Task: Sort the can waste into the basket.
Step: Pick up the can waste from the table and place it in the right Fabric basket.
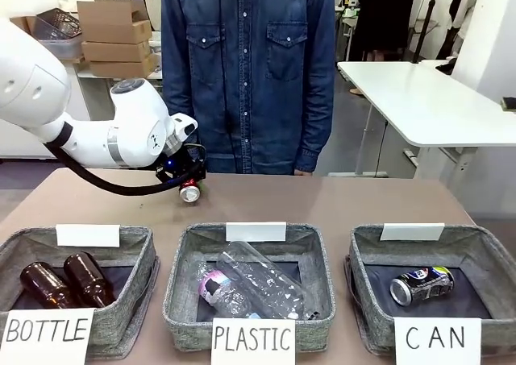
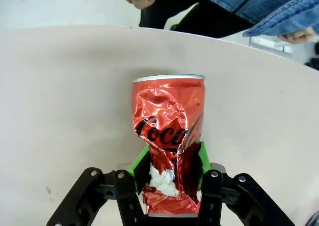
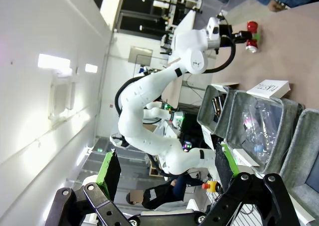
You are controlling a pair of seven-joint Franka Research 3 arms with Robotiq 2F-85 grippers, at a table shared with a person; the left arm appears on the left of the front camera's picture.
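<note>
The left gripper [image 2: 169,186] is squeezing the dented red can [image 2: 168,141] just left of the table's centre. It probably needs lifting slowly, then carrying right to the CAN basket [image 1: 476,248]. The right gripper [image 3: 164,186] is wide open.

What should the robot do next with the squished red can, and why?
Probably lift it. The left gripper jaws are shut on the dented red can, which looks low over the table, and the CAN basket sits far across.
</note>
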